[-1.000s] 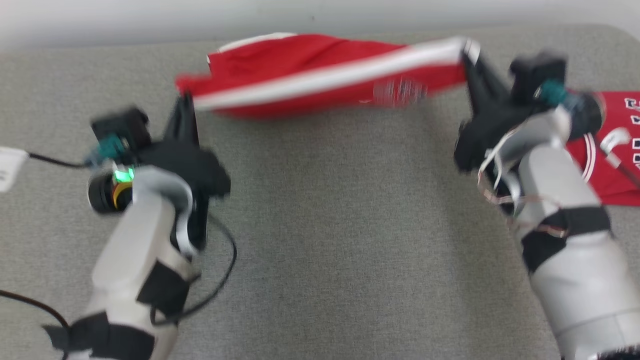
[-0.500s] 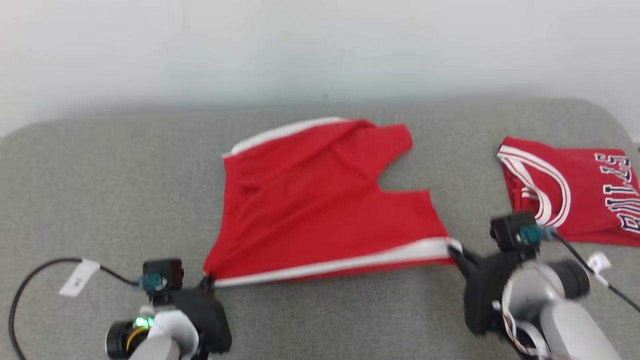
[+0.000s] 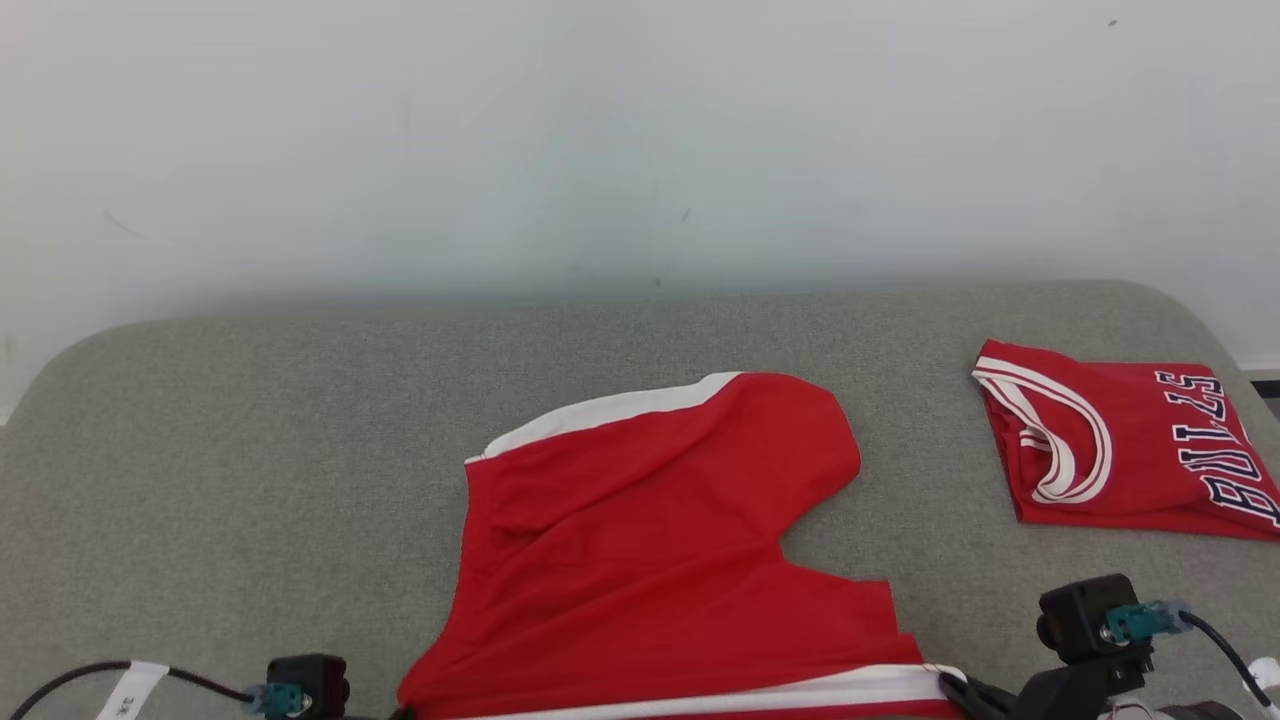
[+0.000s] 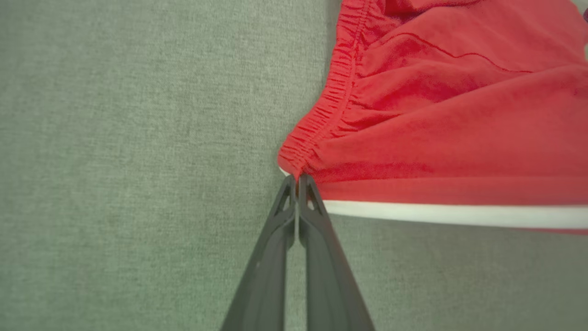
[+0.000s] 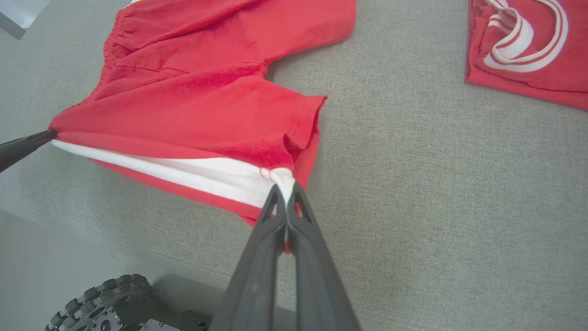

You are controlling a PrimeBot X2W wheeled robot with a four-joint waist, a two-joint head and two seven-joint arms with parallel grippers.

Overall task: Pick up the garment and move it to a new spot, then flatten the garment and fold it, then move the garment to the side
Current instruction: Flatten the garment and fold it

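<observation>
The red shorts lie spread on the grey table near its front edge, their white-striped side stretched between the two pincers. The left pincer is clamped tight on the waistband corner. The right pincer is pinched on the leg hem at the stripe. A folded red Bulls jersey lies well apart on the right. A cable with a white tag lies at the left.
</observation>
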